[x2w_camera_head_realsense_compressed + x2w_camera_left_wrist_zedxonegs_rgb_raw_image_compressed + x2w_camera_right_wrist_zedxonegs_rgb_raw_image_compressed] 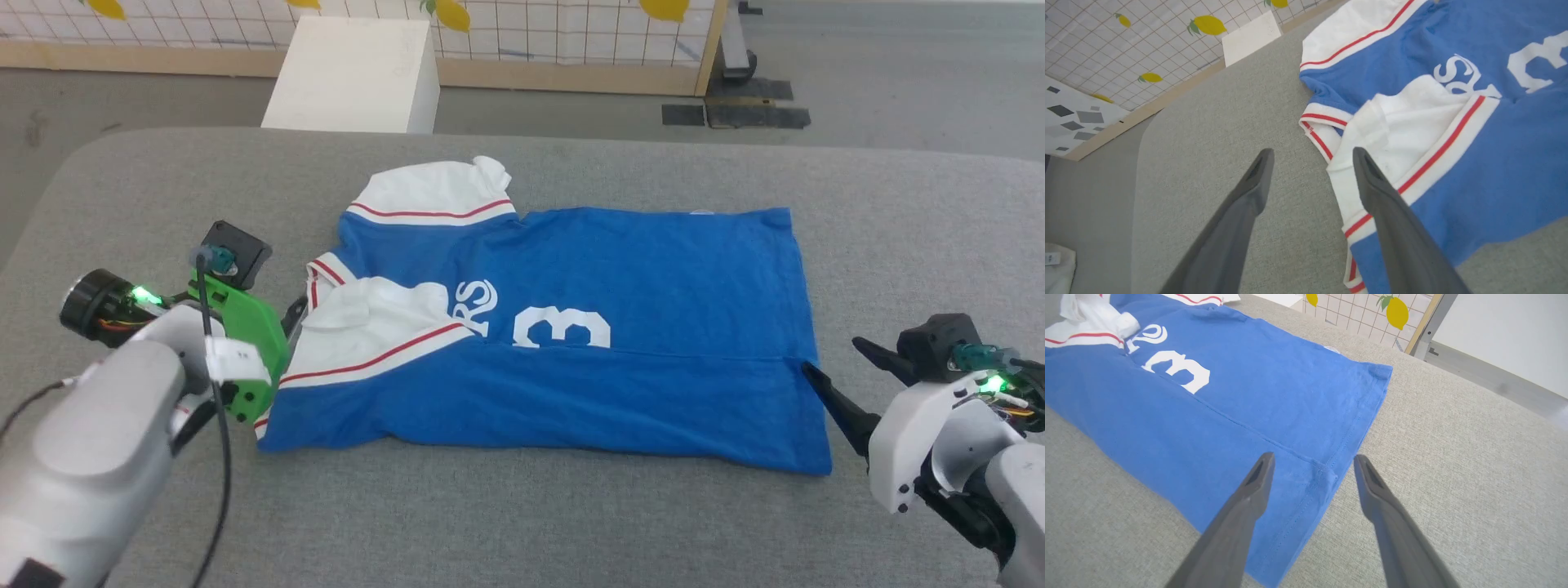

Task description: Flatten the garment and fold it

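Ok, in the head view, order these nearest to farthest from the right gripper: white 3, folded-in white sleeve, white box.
1. white 3, middle of the garment.
2. folded-in white sleeve, garment's left end.
3. white box, beyond the table.

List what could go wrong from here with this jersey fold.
1. The white sleeve lies bunched on the garment, covering part of the lettering; another fold would likely trap those wrinkles.
2. The open left gripper has one finger over the sleeve's trim and one over the table; closing there may pinch just one layer and drag it.
3. The open right gripper straddles the hem at the fold line; a catching finger could pull the fold open.
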Tool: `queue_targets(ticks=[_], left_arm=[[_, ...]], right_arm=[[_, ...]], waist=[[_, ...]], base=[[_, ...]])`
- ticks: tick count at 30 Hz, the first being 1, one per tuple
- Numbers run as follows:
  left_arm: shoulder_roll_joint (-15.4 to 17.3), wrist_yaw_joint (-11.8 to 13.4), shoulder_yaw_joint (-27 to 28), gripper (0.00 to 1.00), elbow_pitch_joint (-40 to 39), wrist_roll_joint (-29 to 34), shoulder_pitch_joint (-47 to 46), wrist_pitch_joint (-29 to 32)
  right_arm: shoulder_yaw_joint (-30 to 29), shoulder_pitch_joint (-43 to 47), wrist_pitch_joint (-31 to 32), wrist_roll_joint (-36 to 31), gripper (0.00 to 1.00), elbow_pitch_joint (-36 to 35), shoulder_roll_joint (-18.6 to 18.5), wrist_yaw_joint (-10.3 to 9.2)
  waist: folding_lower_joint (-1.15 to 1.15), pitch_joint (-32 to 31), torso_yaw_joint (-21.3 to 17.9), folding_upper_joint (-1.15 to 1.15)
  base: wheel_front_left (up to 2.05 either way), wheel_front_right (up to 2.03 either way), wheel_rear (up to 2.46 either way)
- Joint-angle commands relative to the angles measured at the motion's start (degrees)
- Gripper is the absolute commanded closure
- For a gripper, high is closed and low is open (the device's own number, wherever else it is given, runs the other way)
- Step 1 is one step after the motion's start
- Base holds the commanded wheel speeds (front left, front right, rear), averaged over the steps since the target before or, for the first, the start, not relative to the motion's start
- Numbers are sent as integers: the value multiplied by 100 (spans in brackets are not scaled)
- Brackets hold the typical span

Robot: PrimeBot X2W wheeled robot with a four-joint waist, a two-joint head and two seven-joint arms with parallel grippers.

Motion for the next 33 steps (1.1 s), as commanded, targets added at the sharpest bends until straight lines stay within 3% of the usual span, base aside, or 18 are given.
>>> queue_targets(ticks=[1,7,10,18,27,28,29,33], left_arm=[[224,-14,-197,0,-215,-278,-163,403],[861,-15,-792,0,-890,-1473,-454,2002],[966,-15,-955,0,-960,-1897,-564,2480],[1056,-15,-1444,0,-705,-2420,-519,3186],[1078,-15,-1848,0,-452,-2722,-411,3466],[1057,-15,-1918,69,-475,-2769,-416,3492],[1052,-15,-1971,100,-499,-2779,-430,3497],[1073,-15,-2164,100,-611,-2885,-498,3488]], right_arm=[[-15,74,8,30,0,-47,50,-10],[68,-3,69,12,0,-158,134,-10],[146,-129,82,17,0,-191,142,-10],[301,-442,77,22,0,-172,163,-10],[438,-724,77,57,0,-103,130,-10],[459,-769,94,56,0,-98,114,-10],[477,-798,111,61,0,-99,98,-10],[587,-989,234,123,0,-150,-37,-10]], waist=[[0,-35,6,0],[0,111,-121,0],[0,237,-223,0],[0,500,-507,0],[0,624,-666,0],[0,616,-665,0],[0,605,-658,0],[0,497,-603,0]], base=[[0,0,0],[0,0,0],[0,0,0],[0,0,0],[0,0,0],[0,0,0],[0,0,0],[0,0,0]])
